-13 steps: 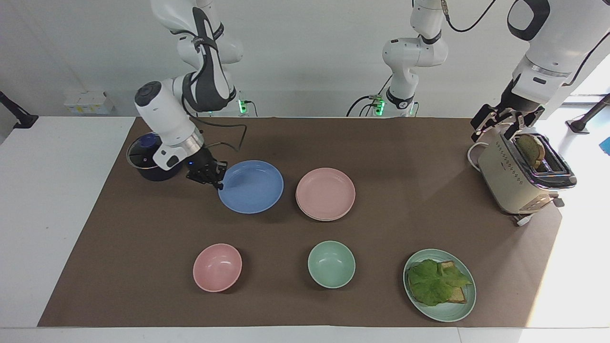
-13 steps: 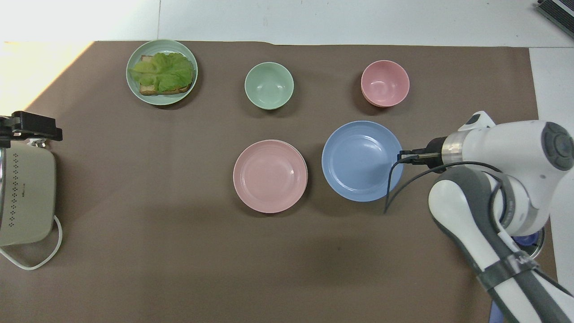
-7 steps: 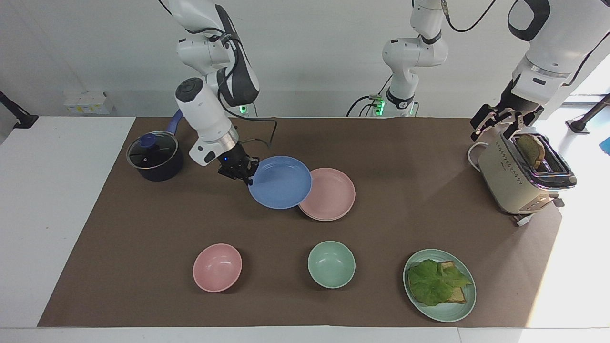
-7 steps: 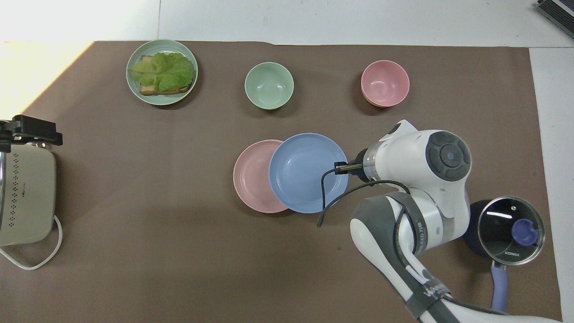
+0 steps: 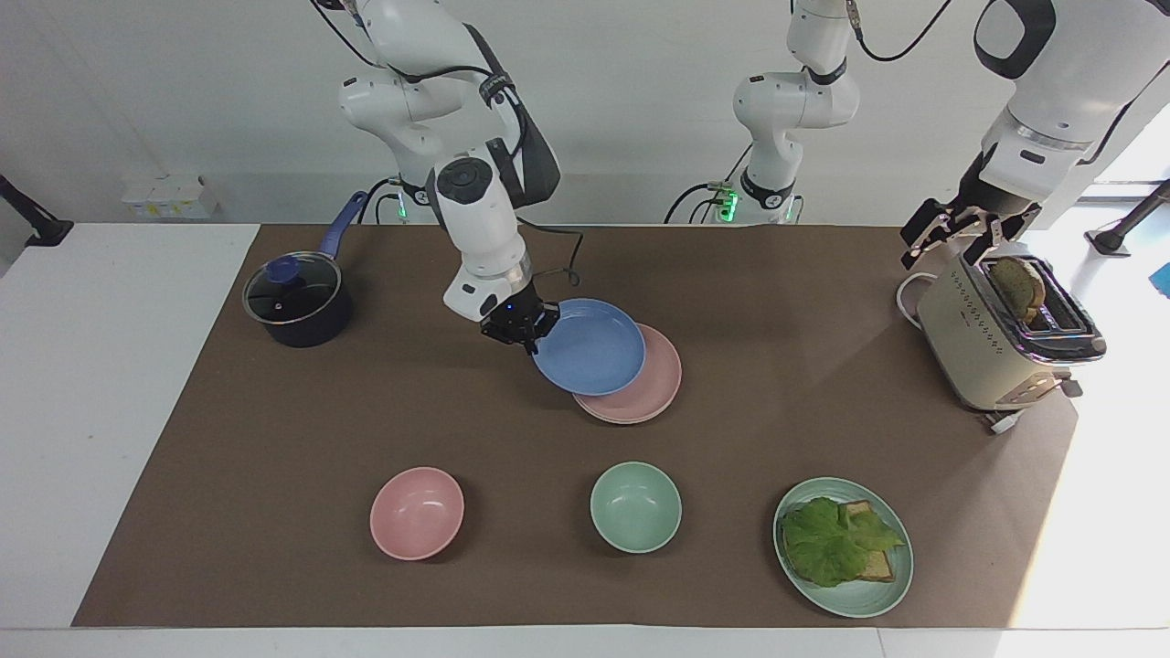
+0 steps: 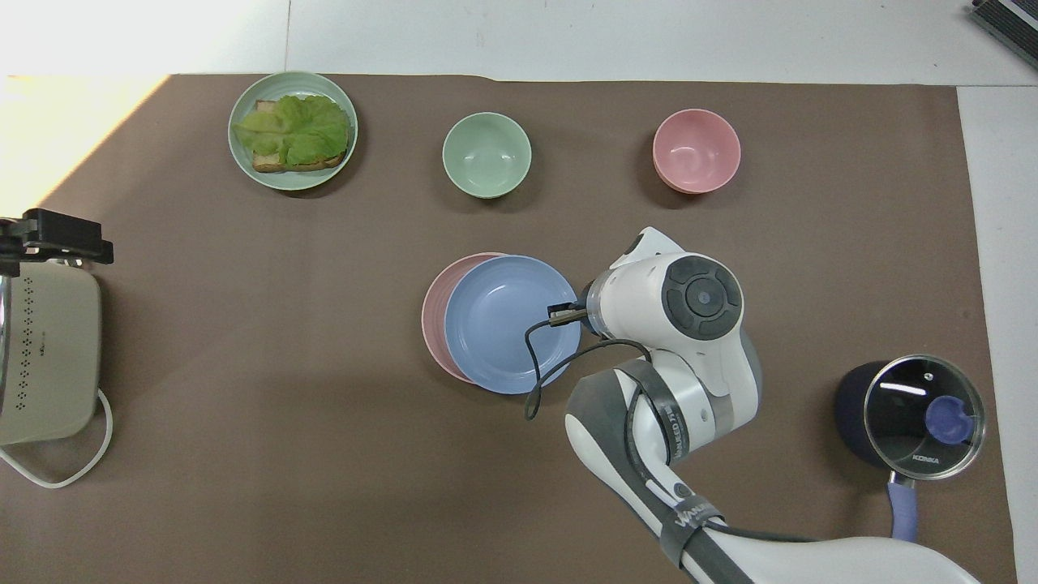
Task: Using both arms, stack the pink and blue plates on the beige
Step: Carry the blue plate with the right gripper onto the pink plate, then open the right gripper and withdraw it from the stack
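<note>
My right gripper (image 5: 530, 340) is shut on the rim of the blue plate (image 5: 590, 347) and holds it in the air, slightly tilted. In the overhead view the blue plate (image 6: 507, 324) covers most of the pink plate (image 6: 434, 316), offset toward the right arm's end of the table, with the right gripper (image 6: 561, 311) at its edge. The pink plate (image 5: 654, 388) lies on the mat, and a thin paler rim under it is the beige plate (image 5: 640, 419). My left gripper (image 5: 960, 239) hangs open over the toaster.
A toaster (image 5: 992, 343) with a slice of bread stands at the left arm's end. A lidded pot (image 5: 294, 302) sits at the right arm's end. Farther from the robots are a pink bowl (image 5: 417, 513), a green bowl (image 5: 635, 506) and a green plate (image 5: 891, 585) with lettuce toast.
My right arm lifted the blue plate off the mat and carried it toward the left arm's end until it hangs over the pink plate. The left arm stayed put.
</note>
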Robot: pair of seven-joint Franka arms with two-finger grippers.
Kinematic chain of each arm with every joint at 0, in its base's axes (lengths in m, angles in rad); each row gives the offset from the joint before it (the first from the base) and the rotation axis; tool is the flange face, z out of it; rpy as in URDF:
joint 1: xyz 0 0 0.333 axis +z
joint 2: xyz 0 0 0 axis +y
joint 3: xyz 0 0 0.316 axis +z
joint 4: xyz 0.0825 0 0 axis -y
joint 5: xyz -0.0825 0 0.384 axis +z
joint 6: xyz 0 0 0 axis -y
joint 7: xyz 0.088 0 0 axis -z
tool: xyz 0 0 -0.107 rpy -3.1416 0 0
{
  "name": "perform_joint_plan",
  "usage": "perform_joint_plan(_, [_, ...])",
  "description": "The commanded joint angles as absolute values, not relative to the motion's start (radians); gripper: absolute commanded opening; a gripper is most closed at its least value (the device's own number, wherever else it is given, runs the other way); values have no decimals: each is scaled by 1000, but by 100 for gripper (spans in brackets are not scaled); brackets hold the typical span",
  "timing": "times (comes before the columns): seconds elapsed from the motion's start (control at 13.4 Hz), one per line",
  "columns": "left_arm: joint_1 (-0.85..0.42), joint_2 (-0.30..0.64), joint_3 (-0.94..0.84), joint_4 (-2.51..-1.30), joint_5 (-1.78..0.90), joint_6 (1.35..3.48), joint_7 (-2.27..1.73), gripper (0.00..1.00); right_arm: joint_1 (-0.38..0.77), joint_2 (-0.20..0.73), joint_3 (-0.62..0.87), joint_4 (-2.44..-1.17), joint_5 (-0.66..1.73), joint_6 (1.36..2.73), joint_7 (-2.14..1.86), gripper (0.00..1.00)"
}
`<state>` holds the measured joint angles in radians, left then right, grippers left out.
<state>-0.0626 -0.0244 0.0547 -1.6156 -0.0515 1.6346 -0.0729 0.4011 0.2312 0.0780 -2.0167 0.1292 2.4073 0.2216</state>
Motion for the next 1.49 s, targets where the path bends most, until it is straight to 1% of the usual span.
perform_joint_plan(0.0, [-55,-28,48,-1612,-31,1618,-69,100,410,259,75,-1958,91,2407,270,2])
perform_joint_plan(0.07, [-55,-29,48,-1612,-31,1618,-69,100,411,265,75,-1950,91,2407,281,29])
perform_joint_plan(0.15, [-55,-28,48,-1612,-31,1618,-69,100,423,265,75,-1950,91,2407,288,69])
perform_joint_plan(0.22, [-55,-29,48,-1612,-31,1618,-69,100,432,265,74,-1950,92,2405,291,84])
perform_joint_plan(0.3, [-55,-29,48,-1612,-31,1618,-69,100,433,265,75,-1950,92,2405,299,87])
perform_joint_plan(0.37, [-55,-29,48,-1612,-31,1618,-69,100,434,265,74,-1945,92,2407,319,95])
perform_joint_plan(0.45, [-55,-29,48,-1612,-31,1618,-69,100,436,265,75,-1933,91,2405,346,98])
perform_joint_plan(0.52, [-55,-29,48,-1612,-31,1618,-69,100,436,267,75,-1930,91,2405,372,100])
perform_joint_plan(0.75, [-55,-29,48,-1612,-31,1618,-69,100,434,265,75,-1948,92,2401,390,100])
perform_joint_plan(0.89, [-55,-29,48,-1612,-31,1618,-69,100,430,250,68,-1942,92,2372,390,100])
perform_joint_plan(0.97, [-55,-29,48,-1612,-31,1618,-69,100,414,217,63,-1928,92,2324,390,100])
perform_joint_plan(1.19, [-55,-29,48,-1612,-31,1618,-69,100,318,91,55,-1922,86,2188,390,100])
perform_joint_plan(1.42, [-55,-29,48,-1612,-31,1618,-69,100,183,-21,57,-1916,29,2091,380,100])
